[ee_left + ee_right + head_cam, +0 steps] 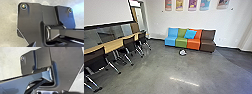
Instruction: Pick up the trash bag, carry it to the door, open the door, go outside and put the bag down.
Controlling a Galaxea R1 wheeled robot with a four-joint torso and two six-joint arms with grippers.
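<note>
Dark chairs (95, 56) stand nearest you, lining the long table (111, 47). Near the floor's (159, 67) far edge is a multicolored sofa (208, 40) with a blue cushion (190, 34); before it lies a small white-and-dark bundle (182, 52), possibly the trash bag. You can't tell whether your left claw (32, 44) or right claw (48, 92) is open.

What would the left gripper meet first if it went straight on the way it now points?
Probably the robot's own wide dark plate, if it points as the left wrist camera does; grey floor shows past the plate's edge. The depth and exact line are unclear.
</note>
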